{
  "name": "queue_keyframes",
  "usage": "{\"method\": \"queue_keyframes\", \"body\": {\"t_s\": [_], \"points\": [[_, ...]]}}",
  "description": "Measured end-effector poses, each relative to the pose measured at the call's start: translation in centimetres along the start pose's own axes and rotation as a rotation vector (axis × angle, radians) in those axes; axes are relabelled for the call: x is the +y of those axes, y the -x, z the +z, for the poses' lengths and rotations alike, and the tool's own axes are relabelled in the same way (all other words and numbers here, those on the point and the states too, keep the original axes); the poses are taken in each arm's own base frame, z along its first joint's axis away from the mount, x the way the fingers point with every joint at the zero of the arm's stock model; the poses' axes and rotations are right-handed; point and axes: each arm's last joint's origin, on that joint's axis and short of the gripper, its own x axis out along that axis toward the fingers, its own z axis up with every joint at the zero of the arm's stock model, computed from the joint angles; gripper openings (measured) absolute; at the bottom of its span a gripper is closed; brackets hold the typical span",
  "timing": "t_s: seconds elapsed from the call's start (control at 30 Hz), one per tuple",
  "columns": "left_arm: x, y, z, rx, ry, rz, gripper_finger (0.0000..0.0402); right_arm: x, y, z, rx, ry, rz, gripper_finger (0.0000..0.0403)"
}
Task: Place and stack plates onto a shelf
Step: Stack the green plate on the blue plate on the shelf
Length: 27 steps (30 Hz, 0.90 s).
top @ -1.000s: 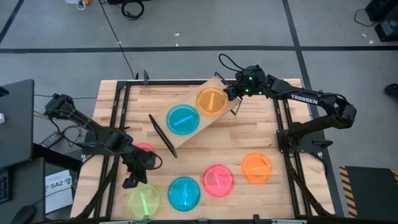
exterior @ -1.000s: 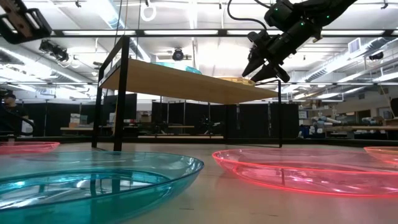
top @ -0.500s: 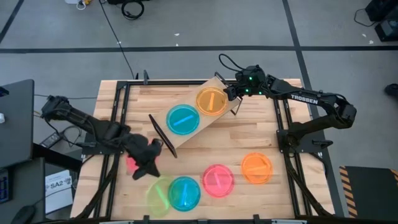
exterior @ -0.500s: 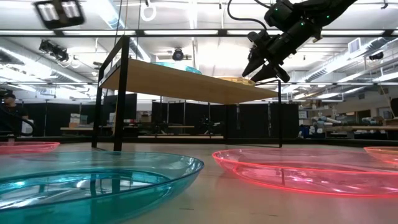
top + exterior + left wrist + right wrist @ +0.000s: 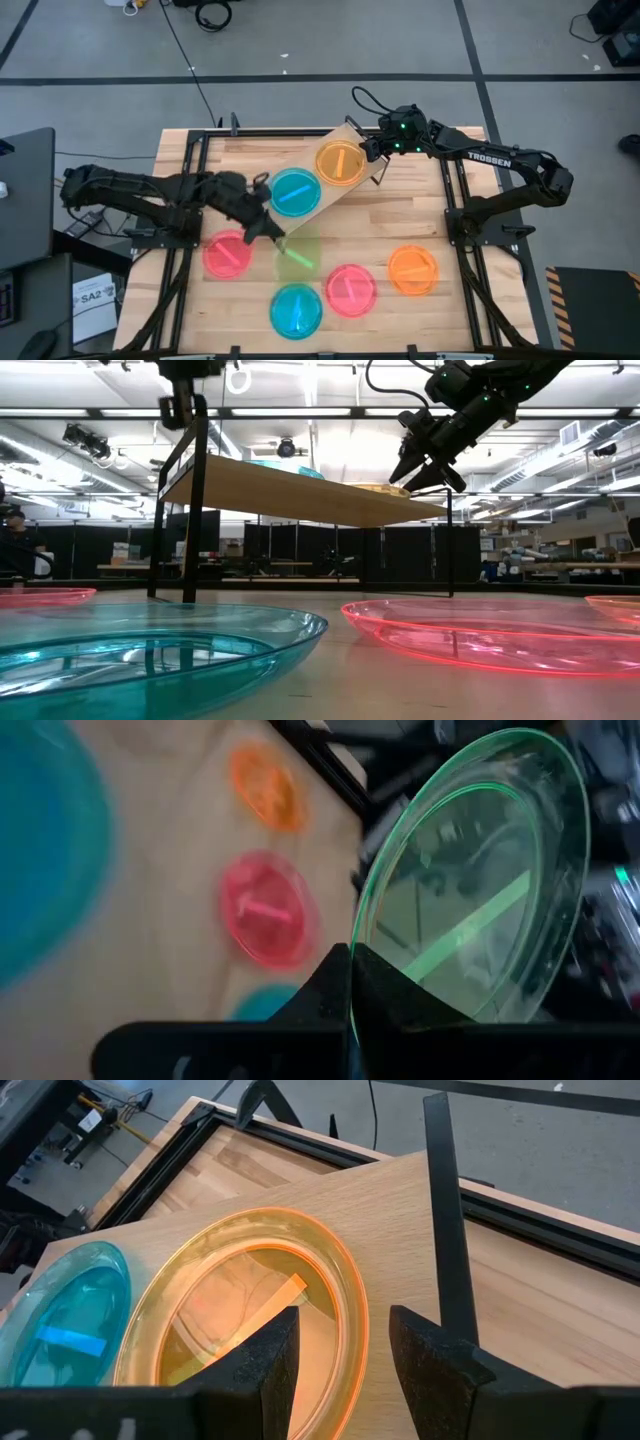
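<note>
Now the left gripper (image 5: 268,229) is pinching the rim of a green plate (image 5: 470,890) and holding it in the air, tilted, just beside the shelf (image 5: 350,140). This plate is round and translucent, with a bright stripe across it. The right gripper (image 5: 338,1342) is hanging with fingers spread over the orange plate (image 5: 245,1305), which is lying on the shelf beside a blue plate (image 5: 294,192).
</note>
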Motion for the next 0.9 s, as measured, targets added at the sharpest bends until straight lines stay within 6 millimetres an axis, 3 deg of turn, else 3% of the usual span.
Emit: {"method": "queue_keyframes", "body": {"t_s": [0.47,0.7,0.9], "points": [[6.0,3.9,5.0,-0.203,0.123,0.162,0.0007,0.0,0.0,0.0,0.000,-0.001,0.000,0.0163],[8.5,5.6,5.1,-0.189,0.183,0.296,0.0007,0.0,0.0,0.0,0.000,0.000,0.000,0.0163],[9.4,6.1,4.6,-0.160,0.187,0.403,0.0007,0.0,0.0,0.0,0.000,0.000,0.000,0.0163]]}}
